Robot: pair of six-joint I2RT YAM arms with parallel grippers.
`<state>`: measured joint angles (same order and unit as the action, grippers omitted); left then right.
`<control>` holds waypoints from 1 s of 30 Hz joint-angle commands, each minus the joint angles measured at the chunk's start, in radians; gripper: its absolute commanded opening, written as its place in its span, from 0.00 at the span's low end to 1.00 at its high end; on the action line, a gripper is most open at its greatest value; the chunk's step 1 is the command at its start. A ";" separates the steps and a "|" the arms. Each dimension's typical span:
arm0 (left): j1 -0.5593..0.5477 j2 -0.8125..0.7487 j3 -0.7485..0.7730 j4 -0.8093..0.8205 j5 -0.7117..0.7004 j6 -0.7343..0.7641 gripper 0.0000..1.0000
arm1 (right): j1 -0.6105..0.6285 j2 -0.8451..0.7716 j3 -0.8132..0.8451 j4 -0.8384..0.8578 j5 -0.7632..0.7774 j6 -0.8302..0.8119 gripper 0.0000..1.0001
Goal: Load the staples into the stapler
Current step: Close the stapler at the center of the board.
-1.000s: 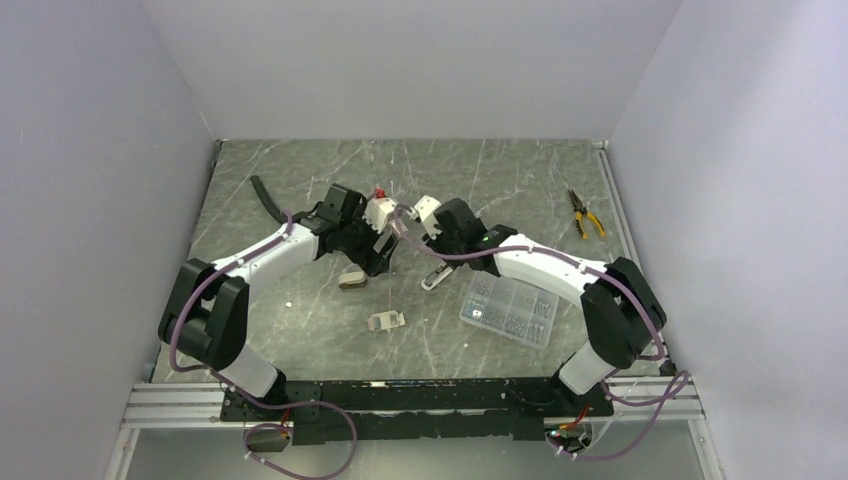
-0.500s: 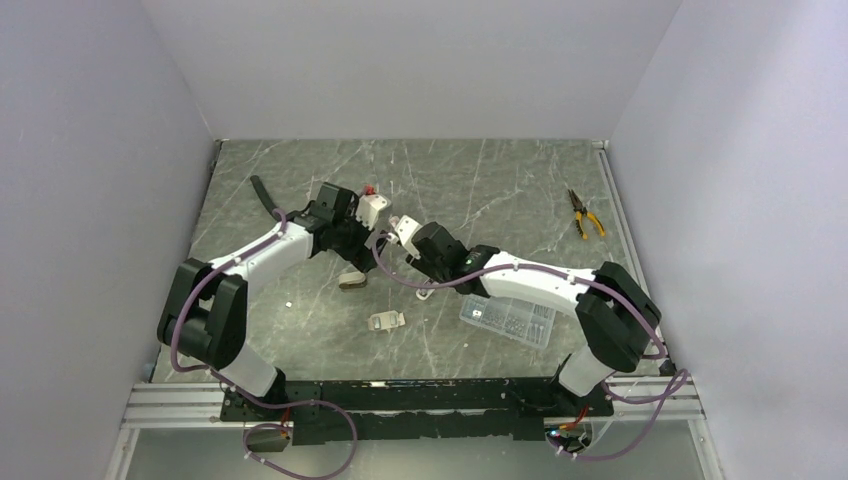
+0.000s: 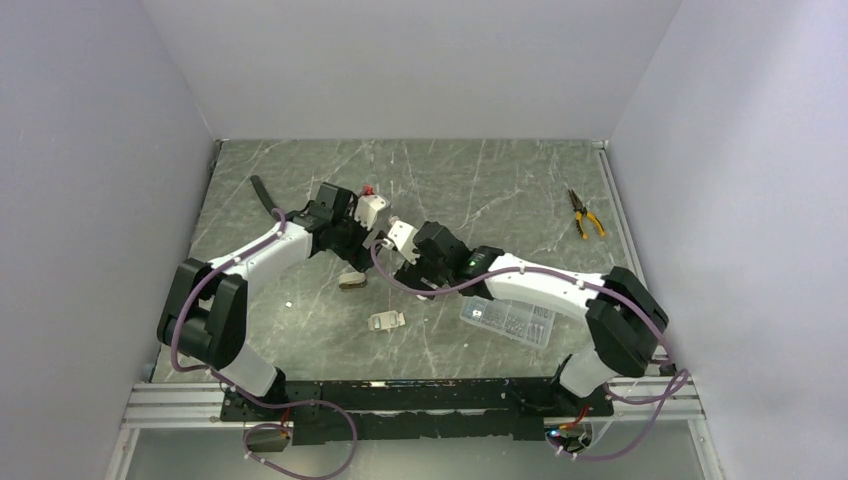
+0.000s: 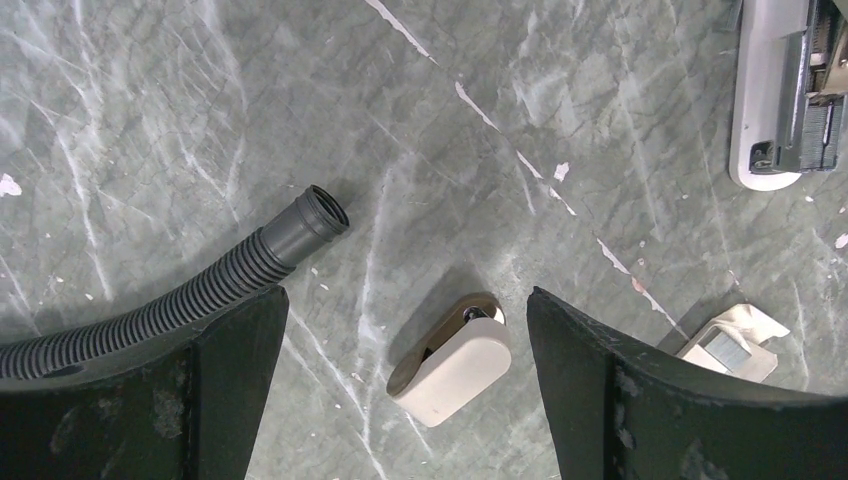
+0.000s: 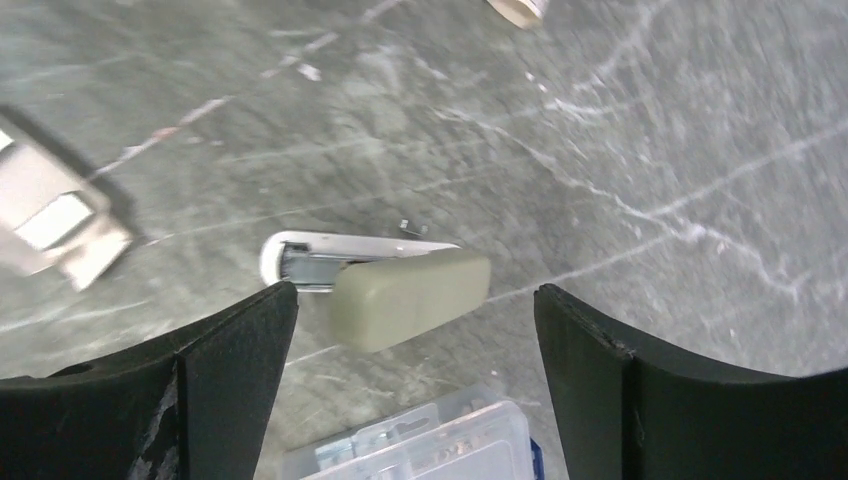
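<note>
The stapler (image 5: 410, 295) lies on the marble table, its olive-grey top arm angled off the silver-white base (image 5: 300, 250). My right gripper (image 5: 416, 287) hovers over it, open, with the stapler below the gap and touching neither finger. In the top view the right gripper (image 3: 420, 275) hides most of the stapler. The left gripper (image 4: 407, 292) is open above a small beige rounded piece (image 4: 450, 360). The end of the stapler base (image 4: 785, 100) shows at the top right of the left wrist view. From above, the left gripper (image 3: 358, 248) is just left of the right one. I cannot make out any staples.
A clear compartment box (image 3: 508, 318) of metal bits lies right of the stapler, close to the right gripper. A small pale packet (image 3: 387, 320) lies nearer the arm bases. A black ribbed hose (image 4: 230, 275) ends beside the left finger. Yellow-handled pliers (image 3: 585, 212) lie at the far right.
My right arm has swung left and down over the stapler, and its jaws have spread wide. The left gripper has drawn back slightly to the left and stays open.
</note>
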<state>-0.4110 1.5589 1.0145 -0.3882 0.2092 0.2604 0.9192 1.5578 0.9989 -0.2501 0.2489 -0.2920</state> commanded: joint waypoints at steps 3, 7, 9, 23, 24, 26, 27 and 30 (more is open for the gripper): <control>0.003 -0.019 0.079 -0.039 0.000 0.035 0.95 | -0.005 -0.110 0.062 -0.072 -0.324 -0.079 0.97; 0.015 0.004 0.135 -0.086 0.038 0.037 0.95 | -0.058 -0.158 0.060 -0.102 -0.445 -0.139 0.99; 0.028 0.017 0.164 -0.108 0.059 0.034 0.95 | -0.114 -0.175 0.061 -0.120 -0.523 -0.184 0.98; 0.090 0.062 0.254 -0.245 0.187 0.085 0.95 | -0.212 0.053 0.253 -0.442 -0.685 -0.673 0.99; 0.091 0.061 0.255 -0.247 0.187 0.092 0.95 | -0.211 0.076 0.265 -0.454 -0.678 -0.697 0.99; 0.092 0.059 0.256 -0.243 0.181 0.094 0.95 | -0.212 0.121 0.288 -0.467 -0.667 -0.729 0.98; 0.093 0.058 0.256 -0.241 0.180 0.093 0.95 | -0.211 0.144 0.299 -0.472 -0.664 -0.741 0.98; 0.111 0.063 0.258 -0.245 0.208 0.079 0.95 | -0.211 0.195 0.307 -0.471 -0.662 -0.760 0.93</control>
<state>-0.3199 1.6192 1.2331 -0.6186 0.3588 0.3290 0.7078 1.7138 1.2591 -0.6811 -0.3988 -0.9588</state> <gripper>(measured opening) 0.943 0.955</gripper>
